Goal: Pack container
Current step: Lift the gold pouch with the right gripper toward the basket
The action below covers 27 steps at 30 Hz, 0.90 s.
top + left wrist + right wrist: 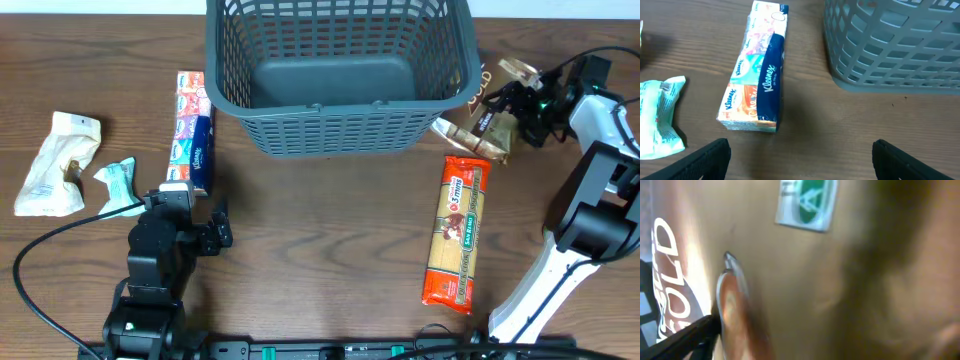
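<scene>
The container point(340, 128), a large dark grey lattice basket, stands empty at the back centre; its corner shows in the left wrist view point(890, 50). My right gripper point(508, 103) is just right of the container, shut on a brown coffee bag point(468, 134). In the right wrist view the bag point(840, 280) fills the frame, with "GOLD" lettering and a green label, and one black finger point(685, 335) presses its edge. My left gripper point(214, 236) point(801, 147) is open and empty above bare table, in front of a Kleenex tissue pack point(192, 130) point(757, 80).
A red pasta package point(458, 230) lies front right of the container. A white paper bag point(55, 162) and a small teal packet point(118, 186) point(657, 115) lie at the left. The right arm's white links show at the right edge.
</scene>
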Tool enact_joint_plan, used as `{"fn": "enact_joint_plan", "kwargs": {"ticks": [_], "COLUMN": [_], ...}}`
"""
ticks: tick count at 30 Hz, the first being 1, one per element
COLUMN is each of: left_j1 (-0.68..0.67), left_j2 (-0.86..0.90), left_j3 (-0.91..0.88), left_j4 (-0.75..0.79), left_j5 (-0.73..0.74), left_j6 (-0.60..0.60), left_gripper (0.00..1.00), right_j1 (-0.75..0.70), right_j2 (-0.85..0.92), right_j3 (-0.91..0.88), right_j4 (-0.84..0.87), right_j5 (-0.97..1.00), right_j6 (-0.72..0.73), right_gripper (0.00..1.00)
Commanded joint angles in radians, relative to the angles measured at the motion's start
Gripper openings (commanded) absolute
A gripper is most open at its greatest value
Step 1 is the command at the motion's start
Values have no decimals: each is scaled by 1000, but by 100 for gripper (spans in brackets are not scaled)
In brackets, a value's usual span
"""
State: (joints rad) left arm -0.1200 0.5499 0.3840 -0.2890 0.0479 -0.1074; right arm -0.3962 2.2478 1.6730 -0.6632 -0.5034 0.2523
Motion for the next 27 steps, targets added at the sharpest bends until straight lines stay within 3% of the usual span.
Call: {"fn": "enact_joint_plan", "kwargs": {"ticks": [1,8,15,21,27], "left_j1": [-3,-3,-3,-3,-3], "left_j2": [4,4,4,4,4], "left_j3": [34,34,34,34,34], "left_j4": [-2,-2,-2,-2,-2], "left_j5": [-11,-11,-11,-11,-11], "left_j6": [4,4,4,4,4], "left_gripper": [90,90,90,90,90], "right_j1": [1,1,1,1,1], "right_j2": [42,42,42,42,42], "right_j3": [0,0,0,0,0], "right_j4": [-3,-5,-2,5,14], "right_j5": [-55,-55,-74,-73,-69], "right_j6": [-15,-15,-26,-34,-34], "right_gripper": [78,52,36,7,1]}}
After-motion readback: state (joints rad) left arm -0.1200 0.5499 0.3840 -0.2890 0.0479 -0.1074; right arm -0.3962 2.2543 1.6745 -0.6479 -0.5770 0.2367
